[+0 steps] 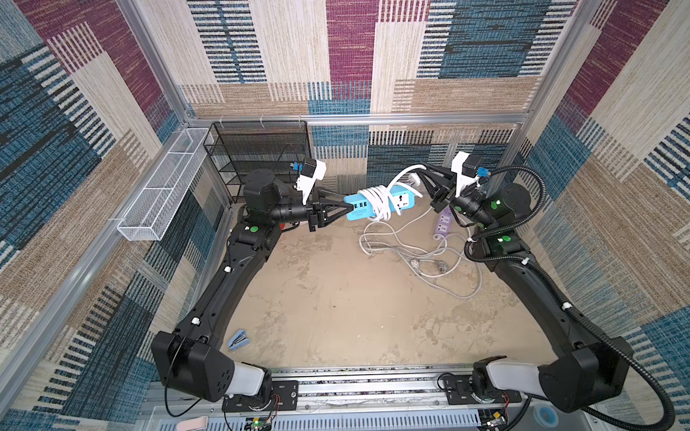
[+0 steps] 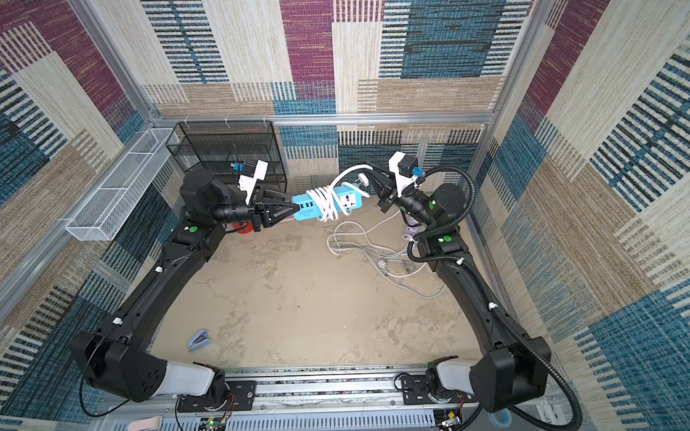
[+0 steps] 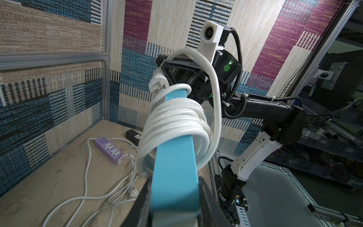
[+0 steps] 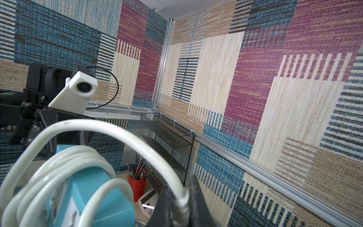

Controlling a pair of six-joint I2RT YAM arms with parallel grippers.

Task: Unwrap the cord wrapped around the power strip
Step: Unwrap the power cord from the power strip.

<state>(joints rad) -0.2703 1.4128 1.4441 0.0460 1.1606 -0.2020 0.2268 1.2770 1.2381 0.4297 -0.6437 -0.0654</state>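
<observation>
power strip [image 1: 402, 200] in left end effector [image 1: 342, 205], cord [image 1: 378, 197] in right end effector [image 1: 423, 175]

We see walls [image 1: 351, 56] clad in maroon, blue and beige woven patchwork, framed by aluminium rails [image 1: 410, 118], enclosing a mottled beige table [image 1: 336, 298], with a black mesh shelf [image 1: 257, 149] and a white wire basket [image 1: 164, 186] near the far left corner.

A purple power strip [image 1: 444, 223] and a blue stapler [image 1: 239, 339] lie well apart on the table [image 1: 336, 298].
</observation>
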